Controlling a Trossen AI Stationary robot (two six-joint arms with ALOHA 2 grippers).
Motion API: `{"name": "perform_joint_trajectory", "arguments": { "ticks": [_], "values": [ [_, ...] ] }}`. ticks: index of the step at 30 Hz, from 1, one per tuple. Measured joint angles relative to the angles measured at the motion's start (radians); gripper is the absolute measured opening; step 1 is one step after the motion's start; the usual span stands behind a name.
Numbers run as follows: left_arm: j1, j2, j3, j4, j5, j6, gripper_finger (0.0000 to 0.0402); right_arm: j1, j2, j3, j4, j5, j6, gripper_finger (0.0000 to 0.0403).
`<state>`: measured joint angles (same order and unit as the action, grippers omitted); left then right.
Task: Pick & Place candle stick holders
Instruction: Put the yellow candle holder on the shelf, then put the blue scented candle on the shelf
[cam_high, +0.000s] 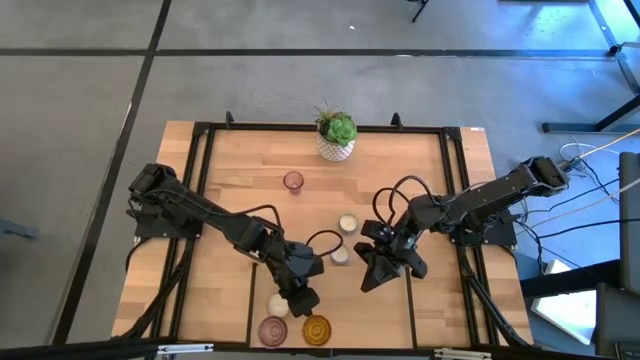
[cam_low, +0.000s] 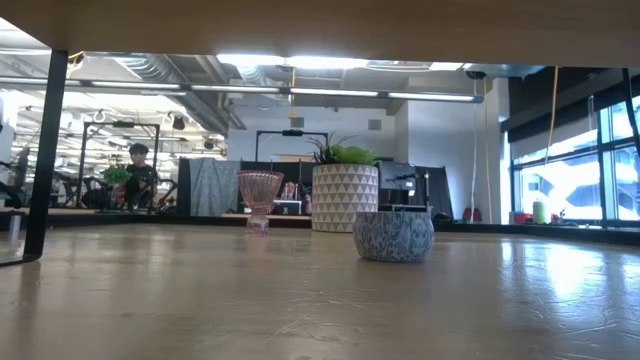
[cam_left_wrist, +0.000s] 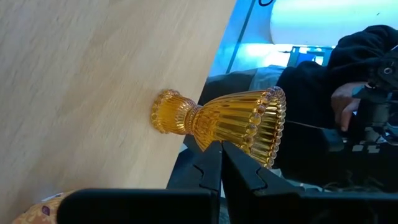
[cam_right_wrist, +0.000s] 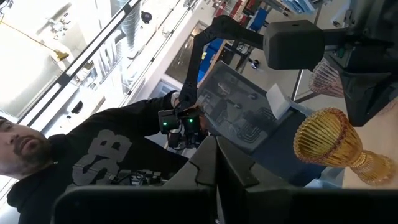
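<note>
Left gripper (cam_high: 305, 297): you have it low-centre in the high view, fingers pressed together, gripping nothing, just above the amber holder (cam_high: 316, 329).
Right gripper (cam_high: 372, 278): your other claw sits right of centre, also pressed together and empty.
Pink holders: one (cam_high: 272, 329) at the bottom edge beside the amber; one (cam_high: 292, 181) upper centre.
Cream holders: you see one (cam_high: 348, 223) mid-frame, one (cam_high: 340, 255) below it, one (cam_high: 277, 305) by the left gripper.
Plant pot (cam_high: 335, 148): top centre of the table (cam_high: 230, 190).

table (cam_high: 230, 180): light wood | on it: candle stick holders (cam_high: 293, 181), plant pot (cam_high: 336, 148)
</note>
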<state>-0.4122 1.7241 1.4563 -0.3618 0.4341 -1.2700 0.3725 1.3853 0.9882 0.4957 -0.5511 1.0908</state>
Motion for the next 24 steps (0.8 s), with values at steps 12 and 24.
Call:
{"name": "perform_joint_trajectory", "arguments": {
  "ticks": [12,24],
  "values": [
    [0.003,0.000,0.000,-0.017,-0.077,0.011,0.0002,0.000,0.000,0.000,-0.020,-0.001,0.000,0.0003],
    [0.048,-0.005,0.001,-0.120,-0.284,0.102,0.0002,0.001,0.000,0.000,-0.025,-0.002,-0.008,0.0003]
  ]
}}
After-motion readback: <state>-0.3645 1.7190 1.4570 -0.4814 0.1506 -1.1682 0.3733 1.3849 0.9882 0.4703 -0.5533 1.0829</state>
